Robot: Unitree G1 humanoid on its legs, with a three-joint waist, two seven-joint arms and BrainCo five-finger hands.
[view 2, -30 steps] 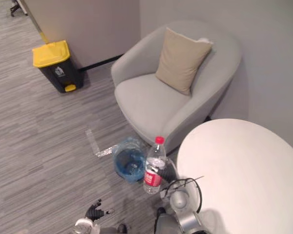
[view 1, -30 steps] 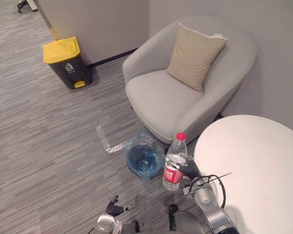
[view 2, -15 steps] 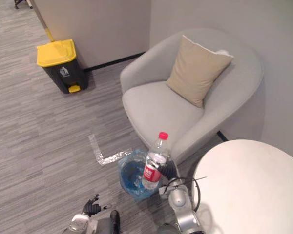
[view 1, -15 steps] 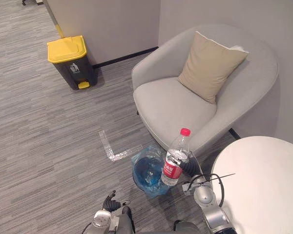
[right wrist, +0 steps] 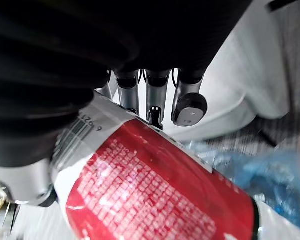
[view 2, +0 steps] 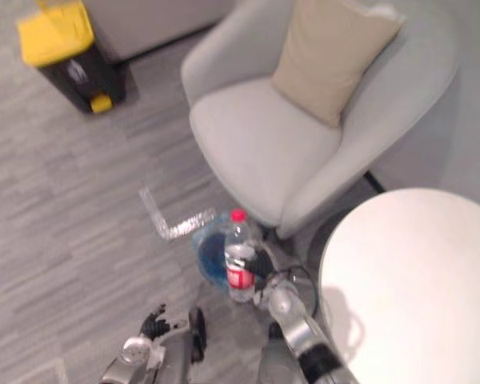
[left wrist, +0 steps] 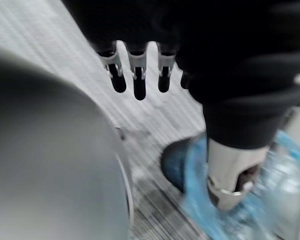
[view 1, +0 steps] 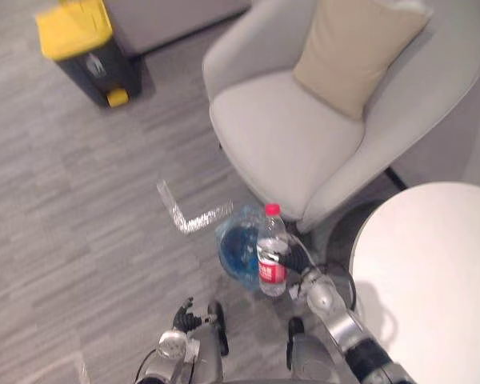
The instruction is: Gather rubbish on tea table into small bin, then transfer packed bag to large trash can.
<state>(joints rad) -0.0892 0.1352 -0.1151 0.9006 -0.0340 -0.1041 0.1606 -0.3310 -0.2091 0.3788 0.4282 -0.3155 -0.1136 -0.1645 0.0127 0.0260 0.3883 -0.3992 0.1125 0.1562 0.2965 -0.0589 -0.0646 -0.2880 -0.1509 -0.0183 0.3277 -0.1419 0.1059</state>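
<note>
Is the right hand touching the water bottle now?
Touching. In the right wrist view the right hand is curled round the water bottle, with its fingers pressed against the bottle's side and no gap between them.

Right hand holds, left hand idle.
The right arm (view 1: 342,324) reaches forward from the lower right with its elbow bent. The right hand (view 1: 295,258) grips a water bottle (view 1: 270,258) upright from the side. In the right wrist view its fingers (right wrist: 155,97) are at the bottle's far edge, the red label uncovered. The left arm (view 1: 170,354) hangs low at the lower left. The left hand (view 1: 186,318) is free, with fingers (left wrist: 135,75) loosely extended and holding nothing.
</note>
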